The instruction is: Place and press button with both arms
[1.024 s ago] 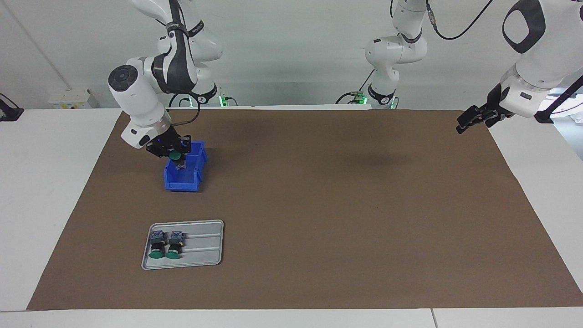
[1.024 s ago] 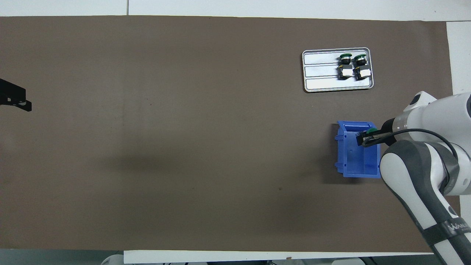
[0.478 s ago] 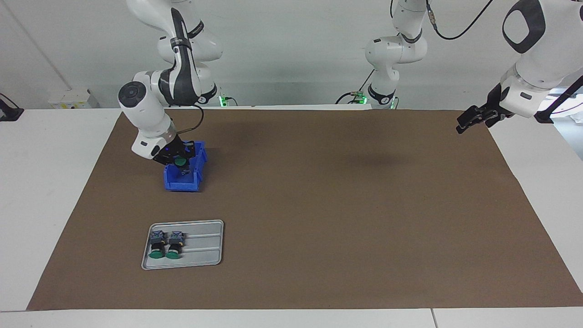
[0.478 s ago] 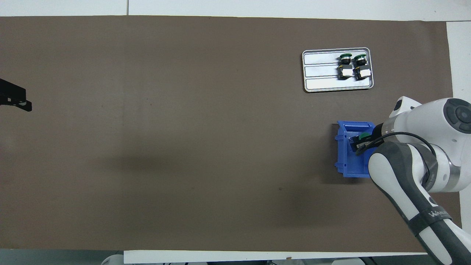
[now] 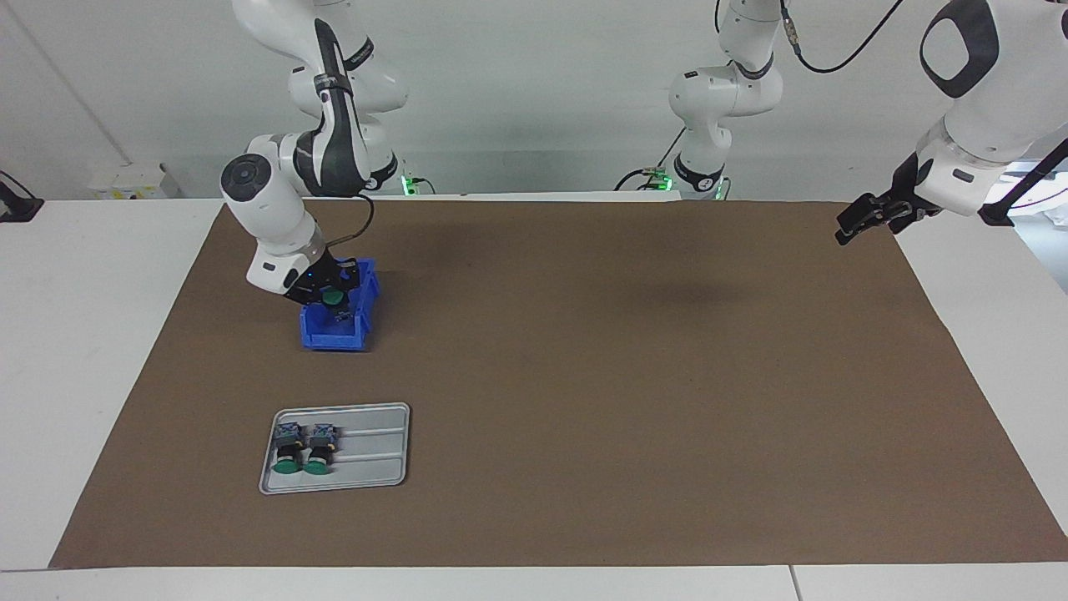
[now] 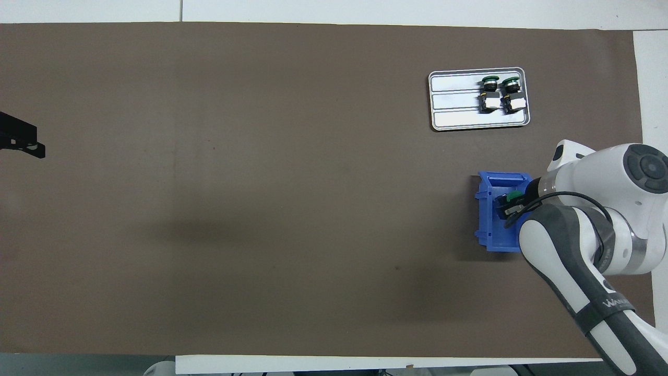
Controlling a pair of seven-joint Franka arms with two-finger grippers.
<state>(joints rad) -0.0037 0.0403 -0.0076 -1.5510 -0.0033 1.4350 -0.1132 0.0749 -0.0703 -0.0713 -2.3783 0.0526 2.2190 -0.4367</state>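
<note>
If grip slackened early, button (image 5: 333, 297) risked tipping on blue bin (image 5: 357, 335) wall instead of seating inside. Right gripper (image 5: 331, 300) sat in bin mouth, fingers clamped on button, green cap up. Left gripper (image 5: 859, 222) waited over mat's edge at its own end; finger gap unreadable.

- Facing view: high, across the table, looking toward the robots along its top edge.
- Overhead view: steeply down from above the robots' end.
- Shared: brown mat (image 5: 584, 376), blue bin (image 6: 496, 219), tray (image 5: 367, 451).
</note>
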